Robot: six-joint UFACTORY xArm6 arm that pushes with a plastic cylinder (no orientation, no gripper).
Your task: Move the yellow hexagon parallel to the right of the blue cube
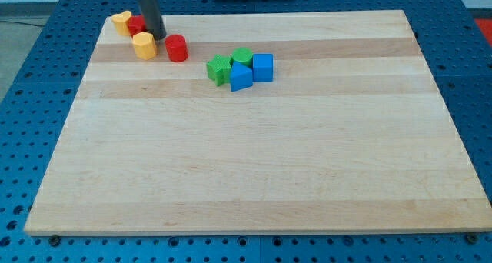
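Note:
The yellow hexagon (144, 44) lies near the board's top left. My tip (157, 35) stands just to its upper right, touching or almost touching it. The blue cube (263, 67) sits right of centre near the view's top, well to the right of the hexagon. A blue wedge-shaped block (240, 77) lies against the cube's lower left.
A red cylinder (177, 48) stands just right of the hexagon. A red block (137, 24) and a yellow heart-like block (121, 21) lie at the top left behind my rod. Two green blocks (219, 68) (242, 57) crowd the blue blocks' left. The wooden board (254, 163) rests on a blue perforated table.

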